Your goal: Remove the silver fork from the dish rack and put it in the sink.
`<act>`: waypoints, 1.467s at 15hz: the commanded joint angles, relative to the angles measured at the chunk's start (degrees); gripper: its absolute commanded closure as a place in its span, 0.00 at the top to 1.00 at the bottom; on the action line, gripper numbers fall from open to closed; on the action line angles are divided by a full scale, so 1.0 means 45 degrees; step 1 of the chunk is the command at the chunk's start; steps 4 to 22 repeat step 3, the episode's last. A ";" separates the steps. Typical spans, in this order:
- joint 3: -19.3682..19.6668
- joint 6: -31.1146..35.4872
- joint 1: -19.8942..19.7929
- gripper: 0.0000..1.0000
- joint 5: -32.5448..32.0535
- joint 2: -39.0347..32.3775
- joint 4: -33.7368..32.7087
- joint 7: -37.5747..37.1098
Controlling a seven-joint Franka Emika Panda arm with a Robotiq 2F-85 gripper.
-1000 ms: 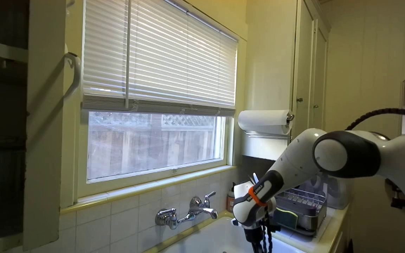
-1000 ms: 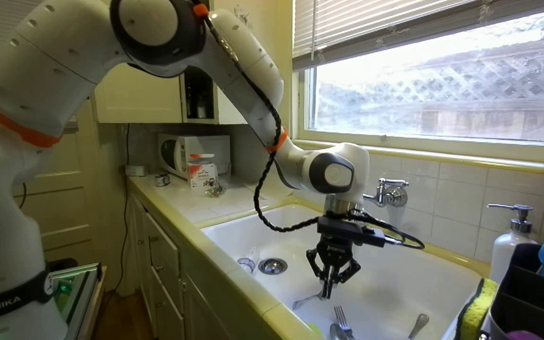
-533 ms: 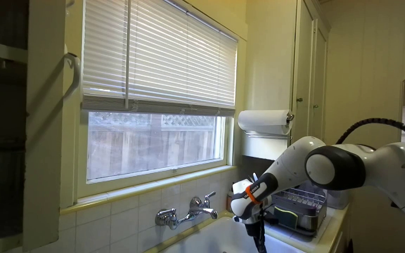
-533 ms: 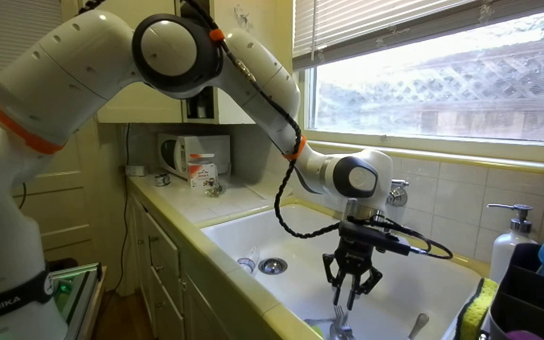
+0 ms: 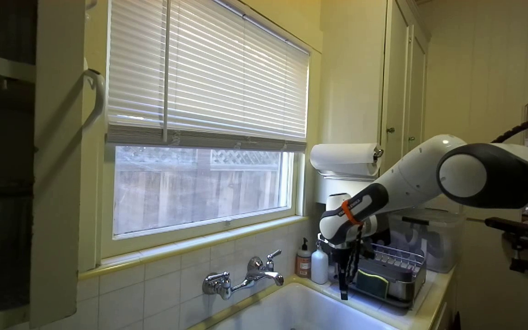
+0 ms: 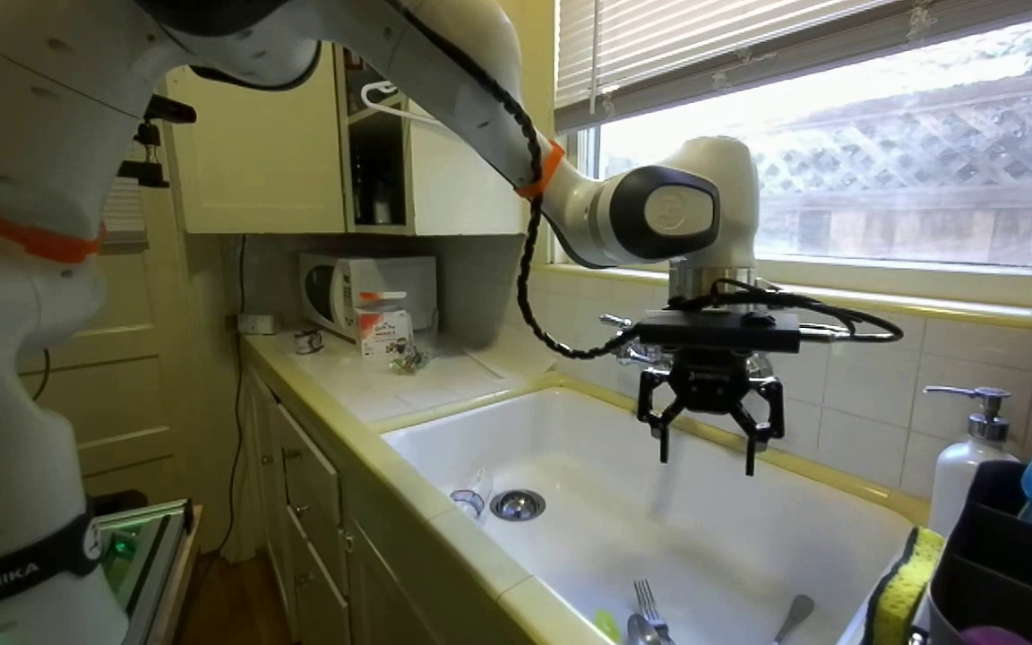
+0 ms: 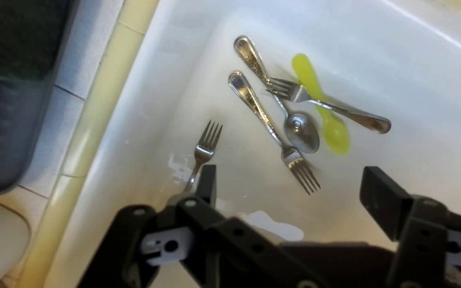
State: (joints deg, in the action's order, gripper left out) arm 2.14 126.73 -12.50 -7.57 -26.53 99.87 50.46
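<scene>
Three silver forks lie in the white sink in the wrist view. One silver fork rests across a lime spoon; another fork lies beside a metal spoon. The third fork is partly covered by a finger. Which of them came from the dish rack these pictures do not settle. My gripper hangs above the sink, jaws wide apart and holding nothing. From the wrist, the gripper has only the basin floor and one fork's tines showing between its fingers.
A chrome faucet juts from the tiled wall. Two soap bottles stand at the sink corner by the rack. A sponge and dark caddy edge the basin. A clear glass lies near the drain.
Low in the sink a second ago, my gripper was shut on a metal utensil. It has since opened, the utensil has dropped into the basin, and the arm has risen well above it.
</scene>
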 commanded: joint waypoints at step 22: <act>0.0267 0.0806 0.0054 1.00 0.0050 0.1552 0.1646 -0.1444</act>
